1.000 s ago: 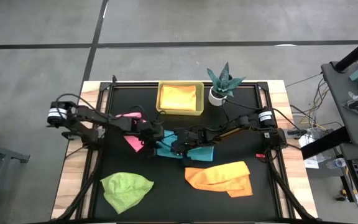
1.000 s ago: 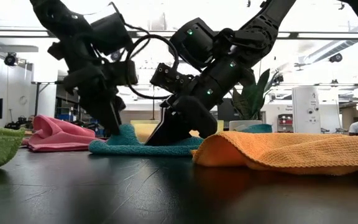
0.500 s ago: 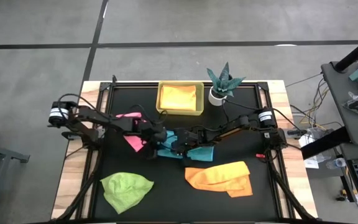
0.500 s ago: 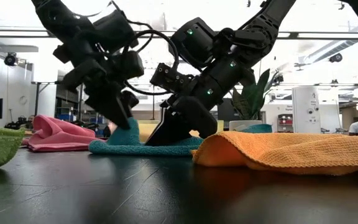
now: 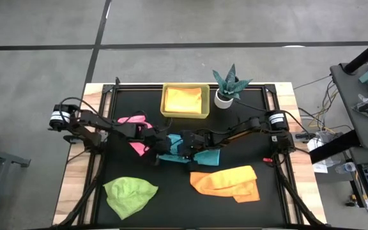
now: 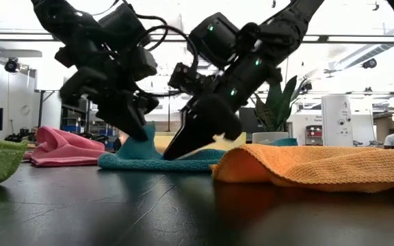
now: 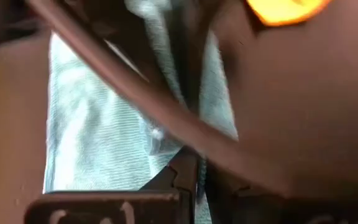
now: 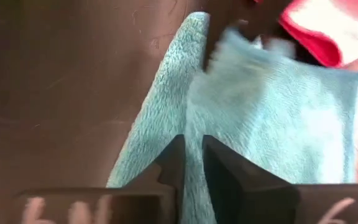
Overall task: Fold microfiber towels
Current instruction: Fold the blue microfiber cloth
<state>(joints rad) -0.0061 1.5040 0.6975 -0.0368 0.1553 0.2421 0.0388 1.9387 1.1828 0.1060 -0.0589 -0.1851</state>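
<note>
Towel: blue towel [image 5: 203, 155] mid-desk, between both grippers.
Left gripper [image 6: 139, 130]: jaws pinched shut on a raised blue edge.
Right gripper [image 6: 176, 152]: jaws nearly closed over the cloth; grip unclear.
Advice: carry the edge straight across and align corners before letting go.

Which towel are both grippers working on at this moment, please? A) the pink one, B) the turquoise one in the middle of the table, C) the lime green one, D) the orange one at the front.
B: in the high view the left gripper and the right gripper both meet over the turquoise towel, and the low view shows them down on it.
</note>
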